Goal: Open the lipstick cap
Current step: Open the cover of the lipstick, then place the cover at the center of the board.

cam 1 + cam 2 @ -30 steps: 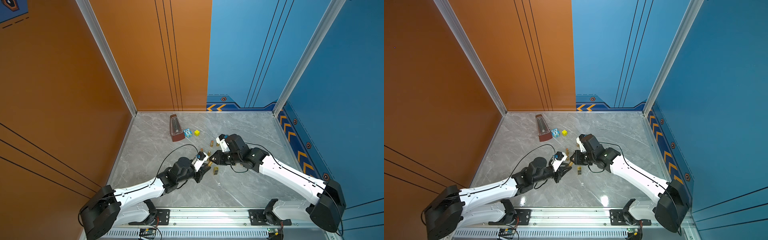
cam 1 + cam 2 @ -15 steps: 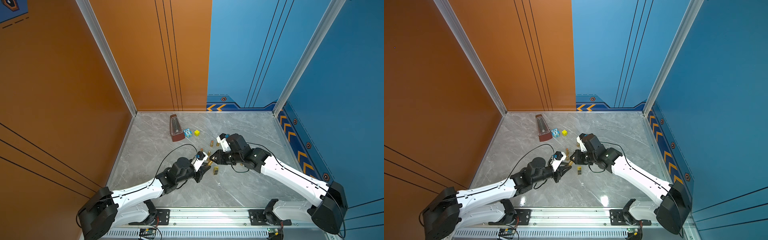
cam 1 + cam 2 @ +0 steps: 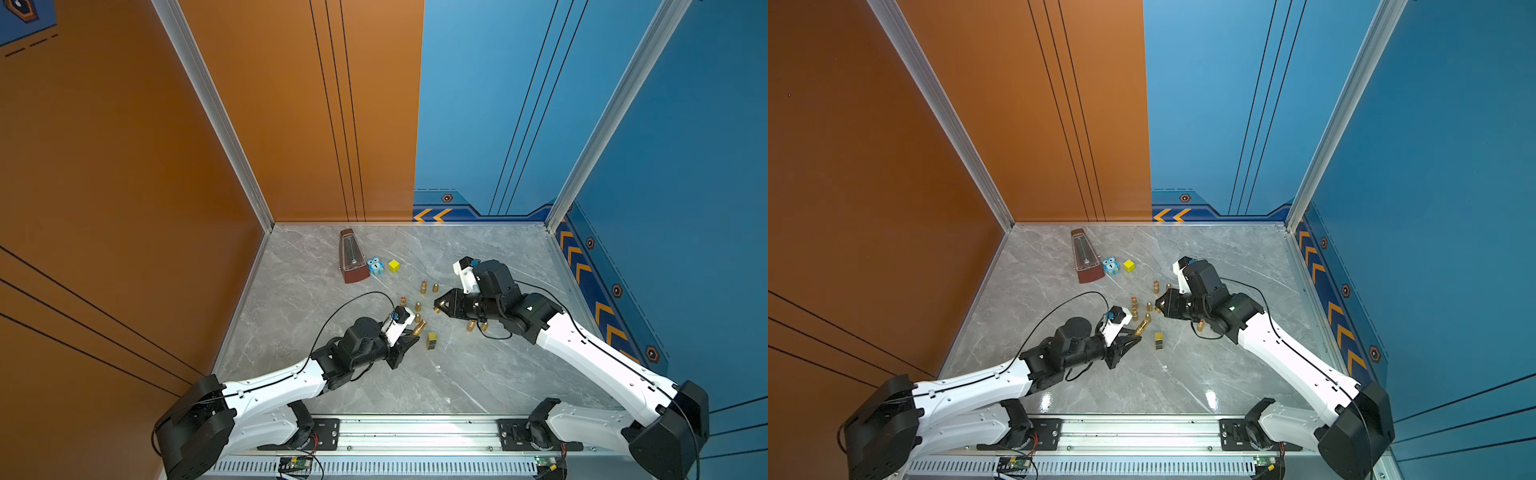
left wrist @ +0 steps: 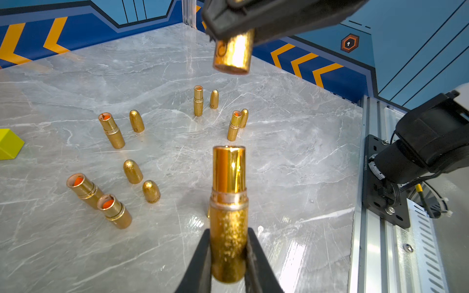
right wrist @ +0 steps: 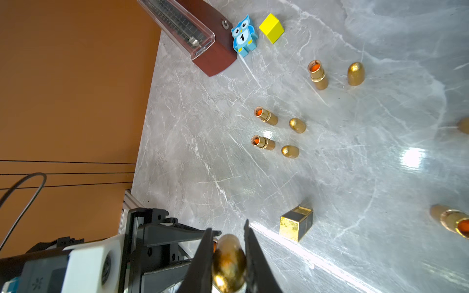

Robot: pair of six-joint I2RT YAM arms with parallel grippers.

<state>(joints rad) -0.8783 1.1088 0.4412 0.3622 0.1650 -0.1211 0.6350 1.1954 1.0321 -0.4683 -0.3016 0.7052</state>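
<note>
Jaws of the left gripper (image 4: 228,236) are clamped tight on the glittery lower half of the lipstick body (image 4: 229,177), which sticks out tilted in both top views, its shiny inner sleeve pointing away from the wrist. Jaws of the right gripper (image 5: 227,228) are closed on the cap (image 4: 233,53), gold and rounded. The cap is off the lipstick body, its open mouth facing the sleeve across a gap of air.

On the grey worktop (image 4: 291,157) beyond the held pair, 5 opened lipsticks (image 4: 111,130) stand upright with orange showing in their tops. Each has a bullet-shaped loose cap (image 4: 137,121) just beside it. In a top view, 1 such pair (image 3: 471,326) sits close under the right arm.

A small gold box (image 3: 432,340) rests on the worktop just beside the left gripper's tip. Farther back, near the orange wall, stands a brown metronome (image 3: 352,257). A blue owl block (image 3: 375,266) is just beside its base, with a yellow cube (image 3: 394,265) next along.
</note>
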